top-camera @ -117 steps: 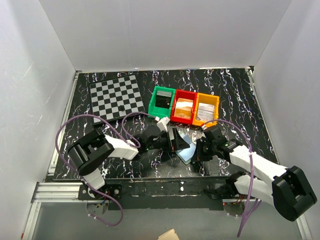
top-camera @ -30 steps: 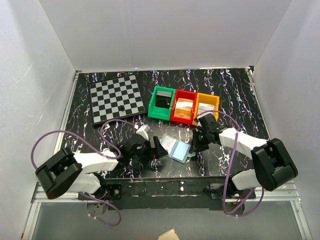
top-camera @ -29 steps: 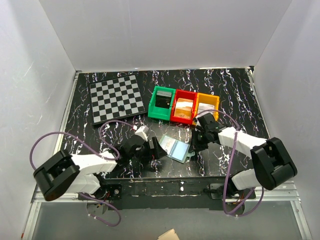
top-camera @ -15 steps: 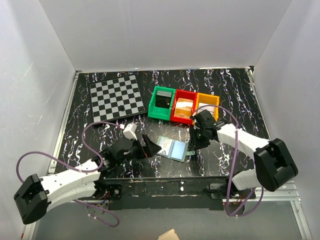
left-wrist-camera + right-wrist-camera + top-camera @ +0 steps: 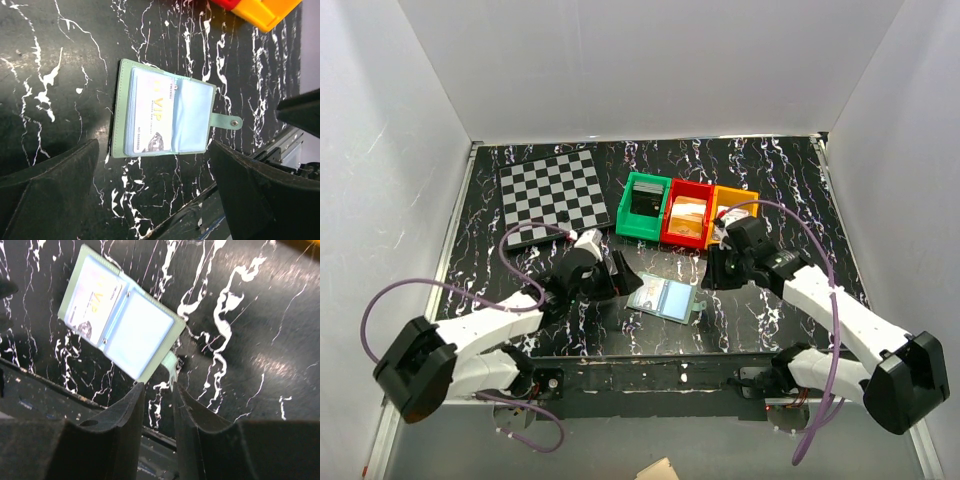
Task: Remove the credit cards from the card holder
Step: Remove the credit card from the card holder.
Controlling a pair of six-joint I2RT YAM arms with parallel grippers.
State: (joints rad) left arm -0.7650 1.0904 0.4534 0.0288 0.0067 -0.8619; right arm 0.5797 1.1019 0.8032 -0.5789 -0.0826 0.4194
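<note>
The card holder (image 5: 665,298) lies open and flat on the black marbled table, sage-green rim, light blue pockets up. In the left wrist view the card holder (image 5: 167,117) shows a white credit card (image 5: 152,117) with "VIP" print in its left pocket; its snap tab (image 5: 227,121) sticks out to the right. My left gripper (image 5: 610,272) is open wide and empty, hovering left of the holder. My right gripper (image 5: 715,272) hovers right of it, jaws only narrowly apart, nothing between them. The tab (image 5: 172,365) lies just beyond its fingertips (image 5: 135,395), beside the holder (image 5: 120,335).
A green bin (image 5: 645,205), a red bin (image 5: 687,213) and an orange bin (image 5: 735,218) stand in a row just behind the holder. A checkerboard (image 5: 552,192) lies at the back left. The table's front edge is close below the holder.
The holder went from propped up between both grippers to lying flat and open. The left gripper drew back to the left; the right gripper drew back from the tab side.
</note>
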